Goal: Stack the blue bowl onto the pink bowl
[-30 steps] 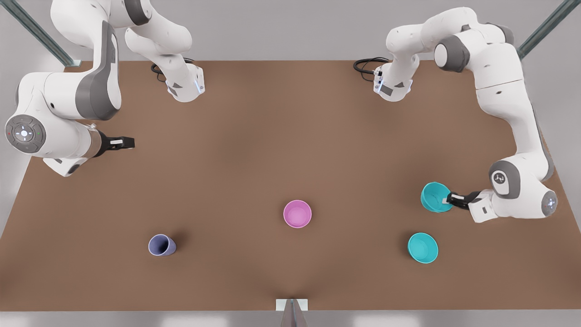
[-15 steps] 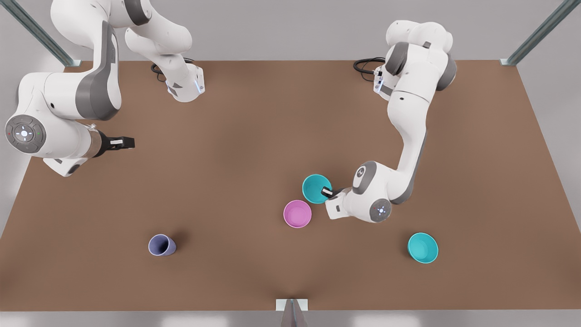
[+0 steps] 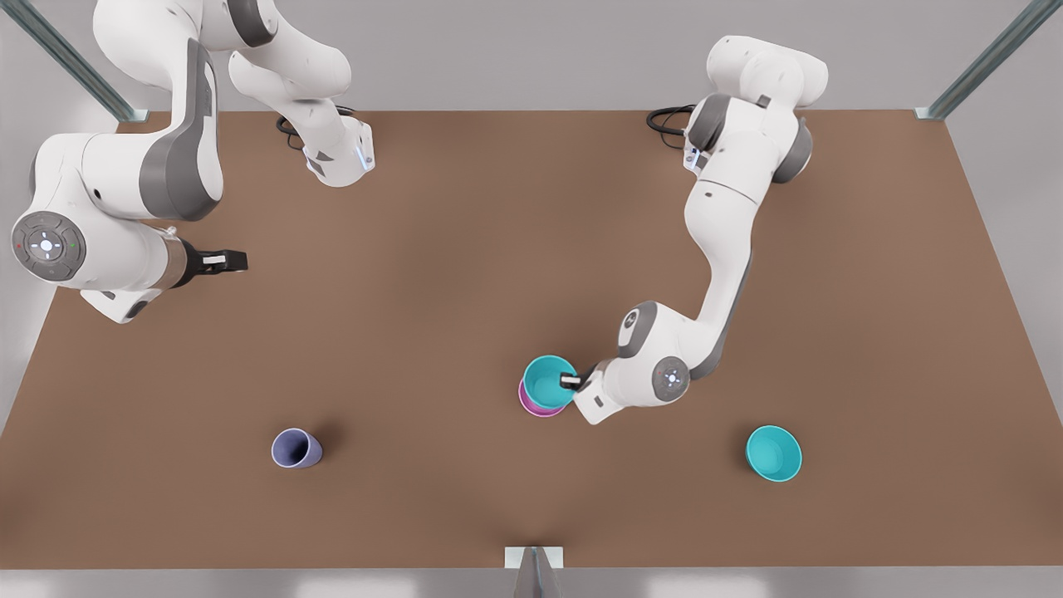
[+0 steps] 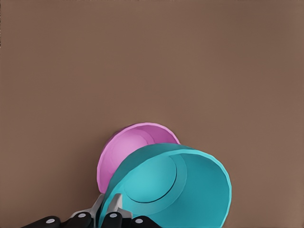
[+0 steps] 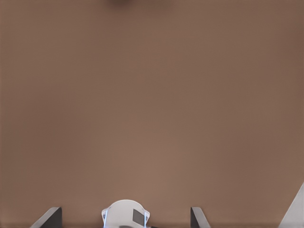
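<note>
Teal over pink is the whole picture at mid-table: the blue bowl (image 3: 549,381) hangs above the pink bowl (image 3: 531,403), covering most of it, with a crescent of pink showing on the near side in the front view. The left gripper (image 3: 571,381) pinches the blue bowl's rim, one finger inside the wall and one outside, which is why the bowl rides mouth-up and a little tilted rather than level. From the left wrist view the blue bowl (image 4: 173,187) sits nearer the camera than the pink bowl (image 4: 130,154) and off to one side of it, so the two look not yet nested; whether they touch cannot be told. A rim grip suits this job, since it leaves the bowl's underside free to drop into the other.

The right gripper (image 3: 217,262) waits well apart, at the front view's left, fingers spread with nothing between them; its wrist view looks down on bare brown table (image 5: 152,95).

A second teal bowl (image 3: 773,453) stands at the front view's right, and a purplish cup (image 3: 295,448) at the near left. To my eye the carry is nearly done; centring and lowering remain.
</note>
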